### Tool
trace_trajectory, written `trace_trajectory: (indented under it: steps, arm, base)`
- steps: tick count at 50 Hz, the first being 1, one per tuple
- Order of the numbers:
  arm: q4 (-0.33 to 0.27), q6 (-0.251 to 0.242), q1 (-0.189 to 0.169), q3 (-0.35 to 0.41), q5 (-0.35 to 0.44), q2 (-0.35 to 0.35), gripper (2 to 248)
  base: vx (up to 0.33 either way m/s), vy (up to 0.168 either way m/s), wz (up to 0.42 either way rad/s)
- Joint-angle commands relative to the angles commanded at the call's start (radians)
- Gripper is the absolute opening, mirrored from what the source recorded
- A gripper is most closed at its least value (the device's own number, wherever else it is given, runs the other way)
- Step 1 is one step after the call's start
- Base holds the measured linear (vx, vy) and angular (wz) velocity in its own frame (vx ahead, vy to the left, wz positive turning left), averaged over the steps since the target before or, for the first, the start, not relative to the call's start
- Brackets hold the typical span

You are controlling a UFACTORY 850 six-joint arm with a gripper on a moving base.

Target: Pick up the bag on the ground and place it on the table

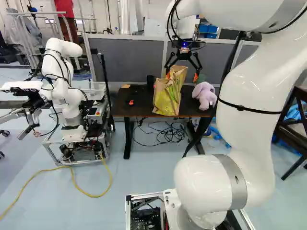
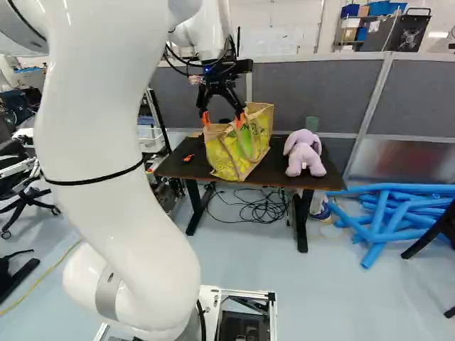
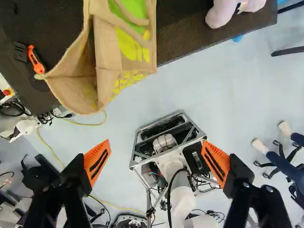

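The gripper (image 3: 155,142) has its two fingers spread wide, orange pads (image 3: 97,161) facing each other with nothing pinched between them, which suggests the bag has been let go and the weight is no longer the arm's to bear. In the wrist view the bag (image 3: 126,50) lies ahead of the fingers and apart from them. It stands on the tabletop (image 2: 288,176), close to the near edge, probably because that is the first stretch of surface an arm working from this side would meet. Its base takes the load and its stiff sides keep it roughly upright, the mouth gaping and a handle drooping down one side. The placing looks done; what remains, I judge, is to draw the arm away without a finger hooking a handle, since a snag could pull the bag towards that edge. An orange cutter (image 3: 35,59) lies on one side of it and a lilac plush toy (image 2: 303,152) sits on the other, while a grey partition (image 2: 313,89) rises behind.
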Motion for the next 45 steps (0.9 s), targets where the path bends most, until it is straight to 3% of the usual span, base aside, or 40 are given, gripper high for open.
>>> trace_trajectory:
  steps: [45]
  arm:
    - [0.000,0.000,0.000,0.000,0.000,0.000,247]
  base:
    - [-0.124,0.002,0.015]
